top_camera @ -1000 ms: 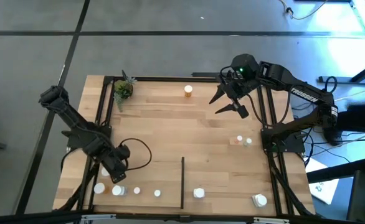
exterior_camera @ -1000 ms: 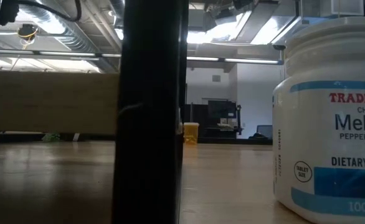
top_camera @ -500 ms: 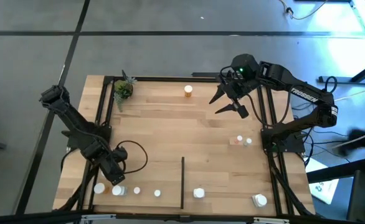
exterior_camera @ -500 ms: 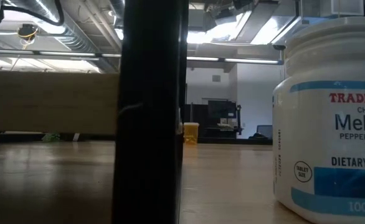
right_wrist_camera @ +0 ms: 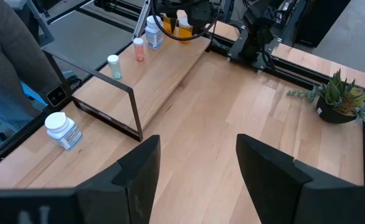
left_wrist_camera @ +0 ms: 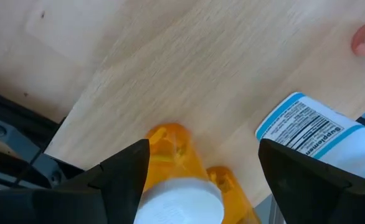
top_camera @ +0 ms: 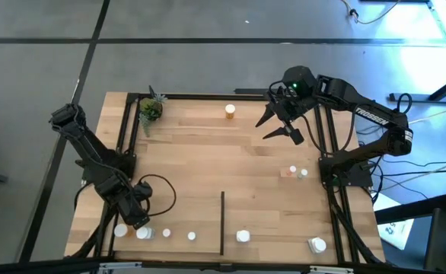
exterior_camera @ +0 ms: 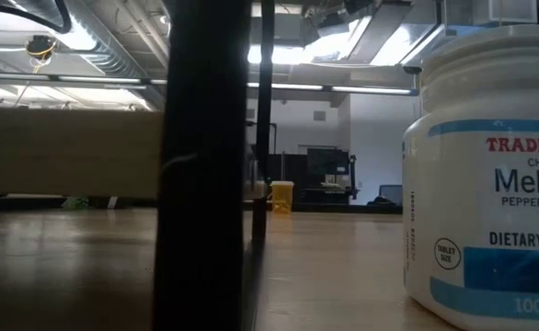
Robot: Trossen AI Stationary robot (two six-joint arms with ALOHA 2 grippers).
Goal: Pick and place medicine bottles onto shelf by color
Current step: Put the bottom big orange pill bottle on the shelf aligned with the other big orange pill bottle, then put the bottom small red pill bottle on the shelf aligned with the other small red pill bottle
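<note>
Since your left gripper [left_wrist_camera: 198, 180] is open around the light, slippery orange bottle [left_wrist_camera: 173, 177], squeeze gently on its round body.

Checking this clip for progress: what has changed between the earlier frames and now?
The left gripper has moved toward the near-left corner of the shelf, its open fingers now either side of an orange bottle that it has not closed on. The right gripper stays open, raised over the far right side. The bottles along the near edge and the potted plant have not moved.
</note>
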